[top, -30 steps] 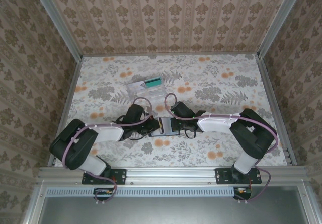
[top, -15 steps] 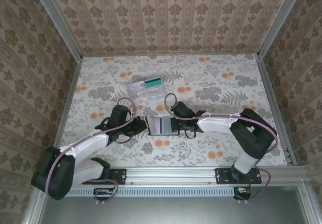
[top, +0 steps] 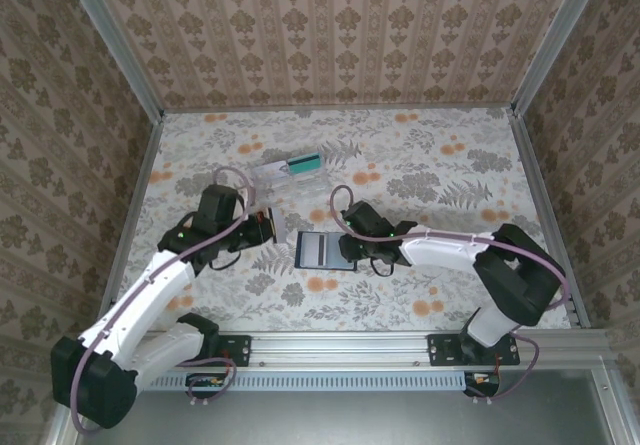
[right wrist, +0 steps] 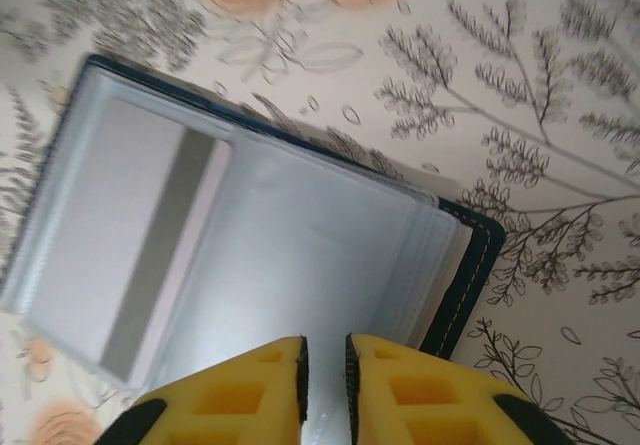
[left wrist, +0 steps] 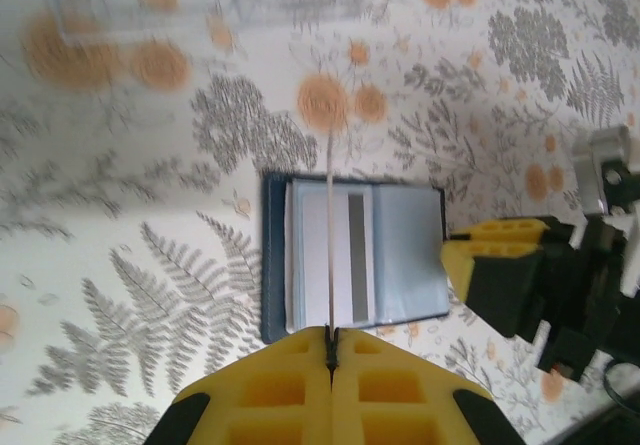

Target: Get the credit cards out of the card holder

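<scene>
The card holder (top: 322, 250) lies open on the table, navy outside with grey-blue sleeves (right wrist: 300, 255). A pale credit card with a dark stripe (right wrist: 120, 235) sits in its left sleeve (left wrist: 312, 255). My left gripper (left wrist: 331, 337) is shut on another credit card (left wrist: 330, 215), seen edge-on as a thin pale line. In the top view that gripper (top: 268, 227) hangs left of the holder, apart from it. My right gripper (right wrist: 325, 350) hovers over the holder's right sleeve, jaws a small gap apart and nothing pinched. In the top view it (top: 354, 249) stands at the holder's right edge.
A clear plastic box (top: 285, 177) stands behind the holder, with a teal card (top: 303, 162) at its far end. It appears blurred at the top of the left wrist view (left wrist: 200, 5). Open floral tabletop lies to the right and front.
My left arm has drawn back to the left, away from the holder, carrying the card. The right gripper's jaws have parted a little over the holder.
</scene>
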Controlling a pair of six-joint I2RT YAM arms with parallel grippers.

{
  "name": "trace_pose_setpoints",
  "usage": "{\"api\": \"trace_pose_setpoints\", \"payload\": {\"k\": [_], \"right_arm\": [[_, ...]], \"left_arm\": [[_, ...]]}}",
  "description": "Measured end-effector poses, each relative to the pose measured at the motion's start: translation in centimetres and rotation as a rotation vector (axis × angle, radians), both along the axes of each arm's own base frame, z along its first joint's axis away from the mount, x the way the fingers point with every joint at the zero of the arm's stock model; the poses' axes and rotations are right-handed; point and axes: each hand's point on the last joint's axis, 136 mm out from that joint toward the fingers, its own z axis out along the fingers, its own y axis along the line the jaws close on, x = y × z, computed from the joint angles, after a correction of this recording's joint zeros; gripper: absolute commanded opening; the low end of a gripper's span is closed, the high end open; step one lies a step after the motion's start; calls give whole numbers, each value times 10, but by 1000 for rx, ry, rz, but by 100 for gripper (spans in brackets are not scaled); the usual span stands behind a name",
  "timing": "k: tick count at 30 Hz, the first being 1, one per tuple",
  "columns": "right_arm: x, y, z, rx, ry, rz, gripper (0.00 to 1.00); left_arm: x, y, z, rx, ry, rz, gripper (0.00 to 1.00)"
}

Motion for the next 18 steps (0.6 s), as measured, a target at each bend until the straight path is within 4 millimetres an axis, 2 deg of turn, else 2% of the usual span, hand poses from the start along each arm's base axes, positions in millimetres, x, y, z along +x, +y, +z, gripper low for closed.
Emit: {"api": "trace_pose_setpoints", "payload": {"k": [4,9,11,13,15,18], "right_arm": [[1,1,33,53,-82,25,43],[-7,-8,70,126,-189,42,67],[-10,-11,79,150,-219,44,74],[-13,-16,85,166,-239,39,88],[-14,-20,90,176,-254,33,97],[-16,-27,95,187,-274,21,100]], "left_arm": [[21,7,24,134,-80,-14,0],[40,6,46,340,-234,-131,0],[50,7,53,425,-290,-180,0],[63,8,59,513,-336,-230,0],[77,6,64,597,-375,-289,0],[96,3,62,724,-413,-402,0]]}}
